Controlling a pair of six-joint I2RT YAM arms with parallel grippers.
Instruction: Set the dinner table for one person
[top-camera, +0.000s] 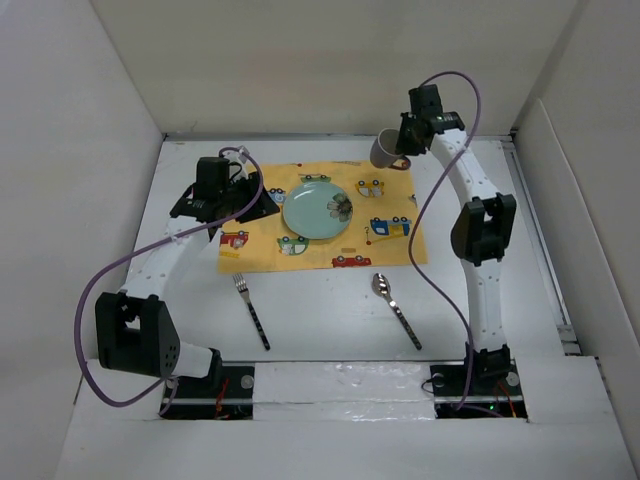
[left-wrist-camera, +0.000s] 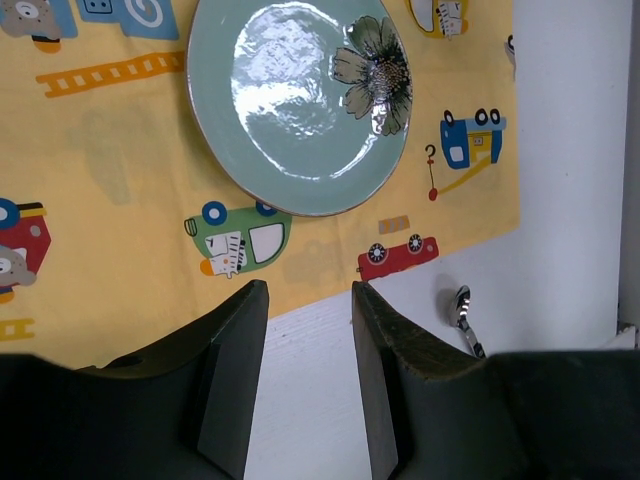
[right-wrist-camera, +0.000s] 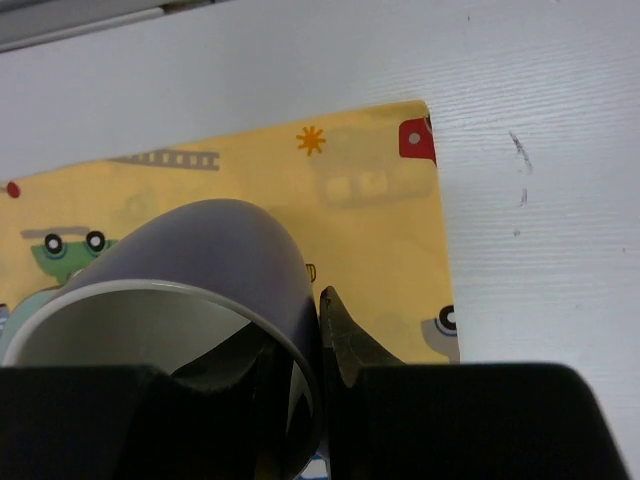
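Note:
The white dinner table (top-camera: 320, 325) carries a yellow car-print cloth (top-camera: 385, 245) with a pale green flowered plate (top-camera: 318, 210) on it. A fork (top-camera: 252, 311) and a spoon (top-camera: 396, 309) lie on the table in front of the cloth. My right gripper (top-camera: 404, 142) is shut on the rim of a purple-grey mug (top-camera: 384, 150), one finger inside and one outside (right-wrist-camera: 300, 340), and holds it tilted above the cloth's far right corner (right-wrist-camera: 380, 200). My left gripper (top-camera: 266, 204) is open and empty (left-wrist-camera: 308, 300), high over the cloth's left part, left of the plate (left-wrist-camera: 290, 100).
White walls (top-camera: 100, 120) bound the table on the left, back and right. A purple cable (top-camera: 150, 255) loops along each arm. The spoon (left-wrist-camera: 462, 315) also shows in the left wrist view, right of the fingers (left-wrist-camera: 385, 340).

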